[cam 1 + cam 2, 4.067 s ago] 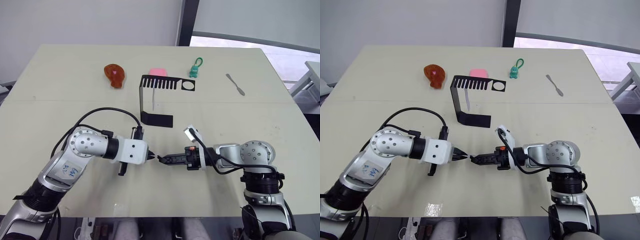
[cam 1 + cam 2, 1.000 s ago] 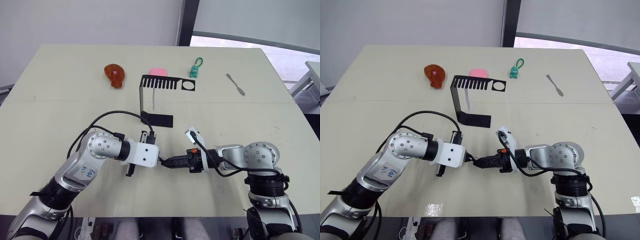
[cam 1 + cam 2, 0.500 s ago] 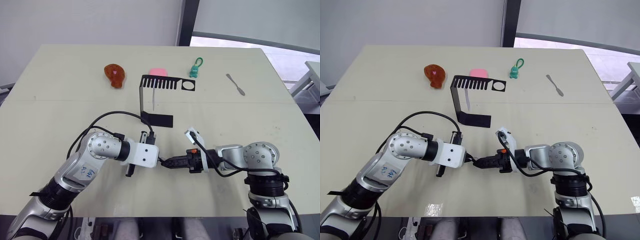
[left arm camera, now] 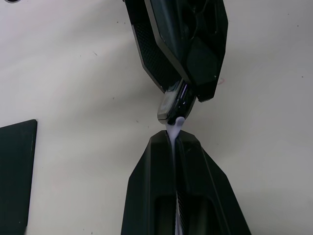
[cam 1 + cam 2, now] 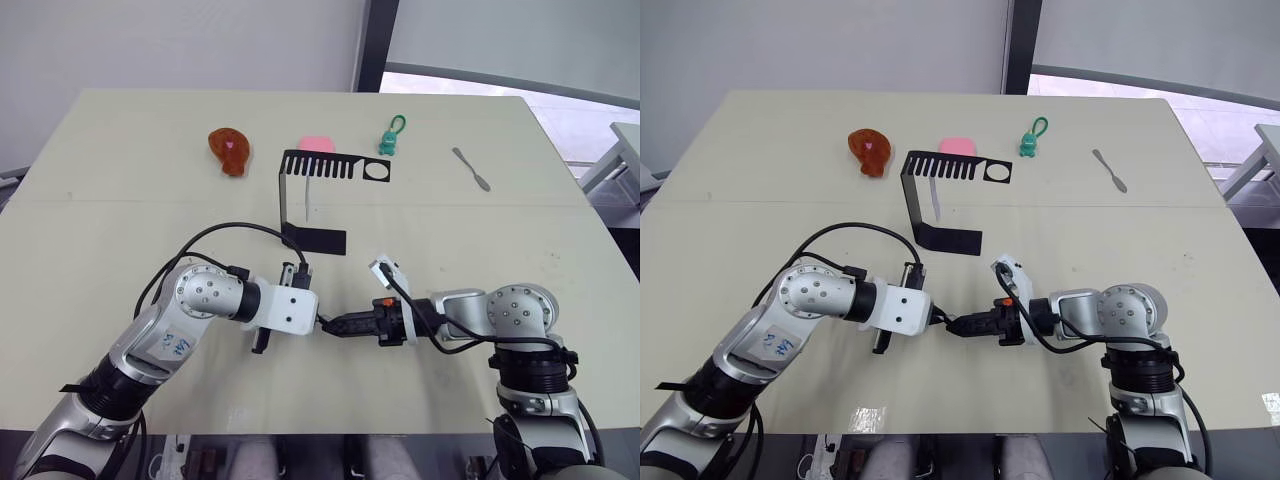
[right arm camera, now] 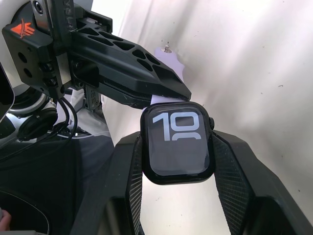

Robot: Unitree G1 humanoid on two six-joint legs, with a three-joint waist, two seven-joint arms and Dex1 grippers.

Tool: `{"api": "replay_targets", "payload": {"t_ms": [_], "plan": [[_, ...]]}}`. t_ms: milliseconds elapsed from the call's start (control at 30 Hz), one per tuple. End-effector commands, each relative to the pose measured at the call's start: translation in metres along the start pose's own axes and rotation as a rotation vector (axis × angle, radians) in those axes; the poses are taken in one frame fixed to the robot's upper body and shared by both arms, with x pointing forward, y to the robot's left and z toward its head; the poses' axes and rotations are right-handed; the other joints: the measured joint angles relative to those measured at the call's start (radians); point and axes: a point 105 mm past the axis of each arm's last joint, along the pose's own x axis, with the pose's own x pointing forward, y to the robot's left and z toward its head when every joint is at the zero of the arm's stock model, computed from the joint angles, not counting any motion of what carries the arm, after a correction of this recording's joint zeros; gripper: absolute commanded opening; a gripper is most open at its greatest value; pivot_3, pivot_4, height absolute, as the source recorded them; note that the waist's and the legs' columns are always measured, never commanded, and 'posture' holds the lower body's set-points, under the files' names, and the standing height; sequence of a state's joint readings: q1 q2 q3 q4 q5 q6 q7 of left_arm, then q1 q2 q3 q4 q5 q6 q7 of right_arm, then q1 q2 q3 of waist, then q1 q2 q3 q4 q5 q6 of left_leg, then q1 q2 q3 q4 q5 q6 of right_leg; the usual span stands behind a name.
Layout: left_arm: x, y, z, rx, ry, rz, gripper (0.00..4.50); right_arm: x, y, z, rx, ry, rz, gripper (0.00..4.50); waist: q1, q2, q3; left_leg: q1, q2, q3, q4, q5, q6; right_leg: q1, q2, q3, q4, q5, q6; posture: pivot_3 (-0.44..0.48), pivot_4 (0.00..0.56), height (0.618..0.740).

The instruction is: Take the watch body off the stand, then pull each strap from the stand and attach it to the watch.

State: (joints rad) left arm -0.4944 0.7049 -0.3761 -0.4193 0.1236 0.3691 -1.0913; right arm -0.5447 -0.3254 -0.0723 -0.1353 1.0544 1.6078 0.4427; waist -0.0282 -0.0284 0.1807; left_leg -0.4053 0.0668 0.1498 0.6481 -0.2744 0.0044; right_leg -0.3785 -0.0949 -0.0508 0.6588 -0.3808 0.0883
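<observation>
Two grippers meet tip to tip, near the table's front edge. Right gripper (image 6: pixel 177 147) pinches the watch body (image 6: pixel 177 142) btwn its fingers, screen up. Left gripper (image 4: pixel 175 139) is pressed onto a lavender strap (image 4: pixel 174 128), strap end touching the watch body. Stand (image 5: pixel 312 195) sits beyond both grippers, well apart.

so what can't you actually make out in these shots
- Strap in the left gripper: a pale tip shows in the left wrist view; the shut fingers hide part of the rest.
- Strap-to-watch body joint: hidden behind the case in the right wrist view, so whether it is seated is unclear.
- Second strap on the stand: too small in the head views to confirm.
</observation>
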Motion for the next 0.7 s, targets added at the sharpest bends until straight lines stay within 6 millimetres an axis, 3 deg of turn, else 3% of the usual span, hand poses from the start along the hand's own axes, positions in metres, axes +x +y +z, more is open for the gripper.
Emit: {"api": "replay_targets", "payload": {"t_ms": [33, 133, 267, 333, 500, 700], "plan": [[-0.005, 0.001, 0.013, 0.014, -0.053, 0.03, 0.9, 0.009, 0.022, -0.003, -0.048, 0.034, 0.113, 1.58, -0.001, 0.0, 0.0, 0.0, 0.0, 0.0, 0.0, 0.0, 0.0, 0.0, 0.0, 0.0, 0.0, 0.0, 0.0, 0.0, 0.15, 0.74], [-0.024, -0.012, 0.002, -0.015, -0.021, -0.018, 2.3, 0.007, 0.022, -0.002, -0.053, 0.03, 0.103, 1.58, -0.004, 0.0, 0.0, 0.0, 0.001, 0.0, 0.0, 0.0, 0.0, 0.0, 0.0, 0.0, 0.0, 0.0, 0.0, 0.0, 0.15, 0.74], [-0.069, -0.027, -0.031, -0.107, 0.085, 0.005, 3.47, 0.0, 0.022, 0.001, -0.086, 0.016, 0.089, 1.58, -0.01, 0.001, 0.001, 0.0, 0.001, 0.001, 0.0, 0.0, 0.0, -0.001, 0.0, 0.001, 0.001, 0.0, 0.0, 0.0, 0.15, 0.74], [-0.09, -0.027, -0.041, -0.171, 0.067, 0.084, 4.37, -0.004, 0.025, 0.004, -0.149, 0.004, 0.077, 1.58, -0.007, 0.002, 0.002, 0.0, 0.001, 0.0, -0.001, 0.0, 0.0, -0.002, 0.0, 0.0, 0.0, 0.0, 0.0, 0.0, 0.15, 0.74], [-0.11, -0.03, -0.028, -0.265, -0.131, 0.16, 4.5, -0.006, 0.041, 0.011, -0.449, -0.059, 0.086, 1.58, 0.001, 0.003, 0.002, -0.001, 0.0, -0.001, 0.0, -0.001, 0.001, 0.0, -0.002, -0.001, -0.001, 0.0, 0.0, 0.0, 0.15, 0.74], [-0.117, -0.028, -0.023, -0.262, -0.259, 0.211, 4.5, -0.009, 0.05, 0.017, -1.165, -0.086, 0.047, 1.58, -0.001, 0.003, 0.002, 0.0, -0.001, -0.001, 0.0, -0.002, 0.001, 0.001, -0.002, -0.002, -0.003, 0.0, 0.0, 0.0, 0.15, 0.74]]}}
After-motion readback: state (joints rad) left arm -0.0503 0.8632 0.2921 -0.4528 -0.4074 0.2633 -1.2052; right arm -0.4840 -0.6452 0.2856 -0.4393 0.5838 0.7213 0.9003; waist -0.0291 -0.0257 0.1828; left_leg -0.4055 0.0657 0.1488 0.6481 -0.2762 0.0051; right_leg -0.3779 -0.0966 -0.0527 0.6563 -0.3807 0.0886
